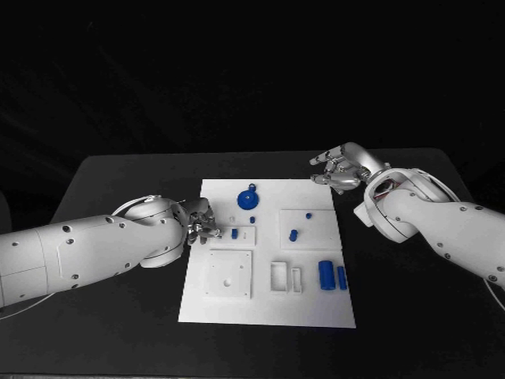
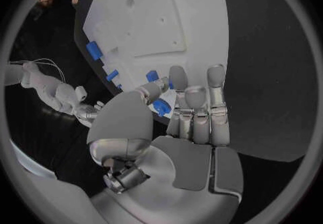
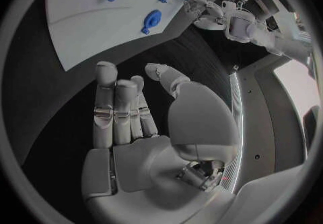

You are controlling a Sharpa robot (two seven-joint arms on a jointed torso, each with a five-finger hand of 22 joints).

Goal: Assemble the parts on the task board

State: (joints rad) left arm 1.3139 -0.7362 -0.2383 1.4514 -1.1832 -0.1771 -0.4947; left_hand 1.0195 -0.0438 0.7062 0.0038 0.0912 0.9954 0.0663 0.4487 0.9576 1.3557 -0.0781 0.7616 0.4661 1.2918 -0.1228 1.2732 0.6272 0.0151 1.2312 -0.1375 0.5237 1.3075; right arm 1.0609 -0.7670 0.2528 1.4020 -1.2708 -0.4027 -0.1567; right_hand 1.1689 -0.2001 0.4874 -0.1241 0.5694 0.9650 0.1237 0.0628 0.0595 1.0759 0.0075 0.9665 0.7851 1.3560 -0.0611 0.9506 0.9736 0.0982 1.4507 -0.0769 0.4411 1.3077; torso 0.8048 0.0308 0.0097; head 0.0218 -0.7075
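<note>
The white task board (image 1: 264, 304) lies mid-table with several blue parts on it. A round blue part (image 1: 248, 197) sits near its far edge, and two short pegs (image 1: 293, 234) stand in a raised square. Two blue cylinders (image 1: 325, 273) lie near the right edge. My left hand (image 1: 201, 223) is at the board's left edge. In the left wrist view its thumb and fingers (image 2: 191, 103) pinch a small blue part (image 2: 161, 108), with another small blue part (image 2: 153, 76) just beyond. My right hand (image 1: 342, 167) hovers over the black table past the board's far right corner, fingers apart and holding nothing (image 3: 128, 111).
A raised square plate (image 1: 229, 274) with small holes and two narrow rectangular frames (image 1: 280, 278) stand on the board's near half. Black table (image 1: 116, 332) surrounds the board on all sides, with its front edge near the picture's bottom.
</note>
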